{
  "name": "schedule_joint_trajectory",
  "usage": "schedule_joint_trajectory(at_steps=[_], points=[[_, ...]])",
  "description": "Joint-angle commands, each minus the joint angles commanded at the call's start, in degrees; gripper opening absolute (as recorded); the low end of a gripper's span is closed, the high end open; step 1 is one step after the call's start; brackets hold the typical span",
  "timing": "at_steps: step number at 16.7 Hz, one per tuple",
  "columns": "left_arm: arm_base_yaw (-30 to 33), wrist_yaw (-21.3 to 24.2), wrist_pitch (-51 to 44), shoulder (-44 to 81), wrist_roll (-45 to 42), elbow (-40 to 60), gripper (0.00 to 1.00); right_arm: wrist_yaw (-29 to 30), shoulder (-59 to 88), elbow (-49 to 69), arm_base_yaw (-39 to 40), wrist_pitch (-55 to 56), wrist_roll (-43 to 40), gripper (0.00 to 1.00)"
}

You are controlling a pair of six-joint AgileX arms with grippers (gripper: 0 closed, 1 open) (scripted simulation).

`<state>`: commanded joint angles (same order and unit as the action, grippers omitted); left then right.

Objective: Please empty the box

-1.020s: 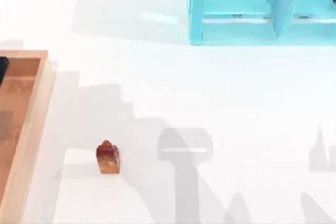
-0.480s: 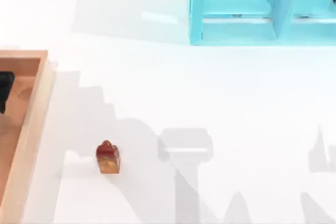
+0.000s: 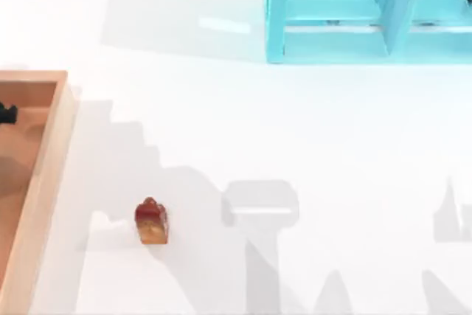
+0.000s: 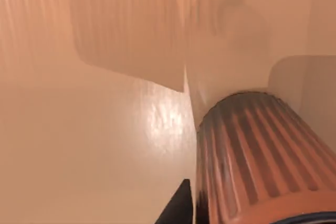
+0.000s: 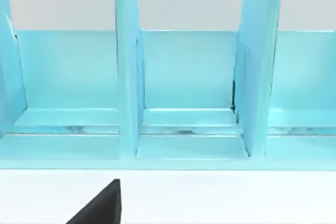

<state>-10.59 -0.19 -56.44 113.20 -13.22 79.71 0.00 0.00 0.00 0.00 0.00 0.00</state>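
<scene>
1. The box (image 3: 44, 182) sits at the table's (image 3: 295, 130) left edge. My left jaws (image 3: 7, 113) now show as a small dark tip above its floor; half a second ago more of them stood there, so I have dropped or pulled left inside the box.
2. My left wrist view is close on the box floor, beside a ribbed orange-brown cylinder (image 4: 257, 156) lying near a wall. I judge this is the item to lift out next.
3. I cannot tell whether my left jaws are open or closed.
4. A small red-and-amber piece (image 3: 151, 222) stands on the table outside the box, unmoved.
5. My right arm stays parked facing the shelf unit (image 5: 184, 93); 1 dark finger (image 5: 102, 205) shows, its state unclear.
</scene>
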Motion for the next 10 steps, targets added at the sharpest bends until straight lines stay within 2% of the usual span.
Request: schedule_joint_trajectory(at_steps=[5, 10], points=[[0.00, 0.00, 0.00, 0.00, 0.00, 0.00, 0.02, 0.00, 0.00, 0.00, 0.00, 0.00, 0.00, 1.00], [0.00, 0.00, 0.00, 0.00, 0.00, 0.00, 0.00, 0.00, 0.00, 0.00, 0.00, 0.00, 0.00, 1.00]])
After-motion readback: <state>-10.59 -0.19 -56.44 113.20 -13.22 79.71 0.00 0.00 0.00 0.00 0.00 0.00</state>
